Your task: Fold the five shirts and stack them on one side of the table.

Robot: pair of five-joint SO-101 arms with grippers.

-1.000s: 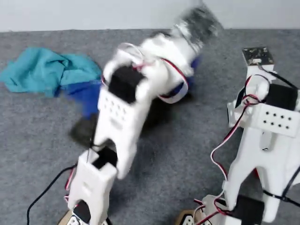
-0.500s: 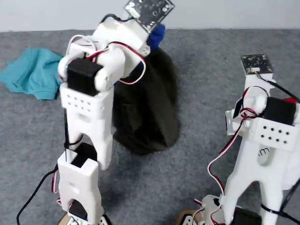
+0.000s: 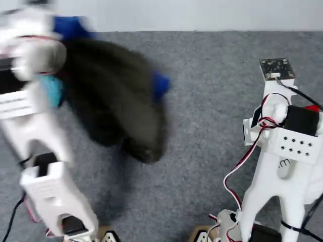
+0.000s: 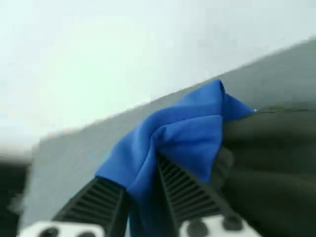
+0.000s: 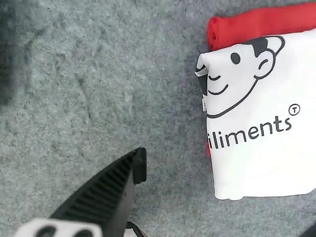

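Grey, seemingly felt table (image 3: 217, 101); pale wall (image 3: 202, 15)

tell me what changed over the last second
The left arm swung up from the table's middle, then off to the left, its tool shut on the blue shirt. The dark shirt was dragged up along with it and now trails across, hiding most of the teal shirt. The right arm stayed put.

Grey carpet (image 3: 212, 101) lies below a white wall (image 3: 202, 12)
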